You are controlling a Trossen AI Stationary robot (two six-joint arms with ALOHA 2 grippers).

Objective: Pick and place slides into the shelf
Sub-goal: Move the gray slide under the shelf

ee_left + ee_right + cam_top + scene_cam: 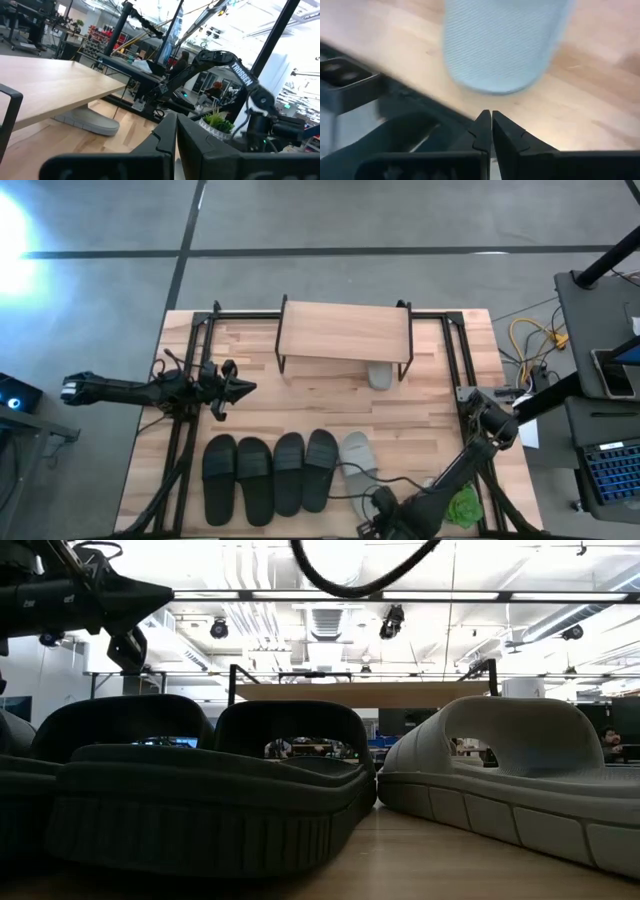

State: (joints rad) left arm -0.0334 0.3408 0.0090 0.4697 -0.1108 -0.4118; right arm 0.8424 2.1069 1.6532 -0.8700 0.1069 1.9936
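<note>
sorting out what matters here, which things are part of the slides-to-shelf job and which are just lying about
Part of the job:
- four black slides in a row at the table's near edge
- grey slide beside them
- grey slide already under the shelf
- shelf
- left gripper, shut, empty
- right gripper, shut, empty

Just lying about:
- potted green plant
- yellow cable
- laptop

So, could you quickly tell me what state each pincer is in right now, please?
Left pincer: closed, holding nothing, above the table.
Right pincer: closed, empty, near the grey slide.
</note>
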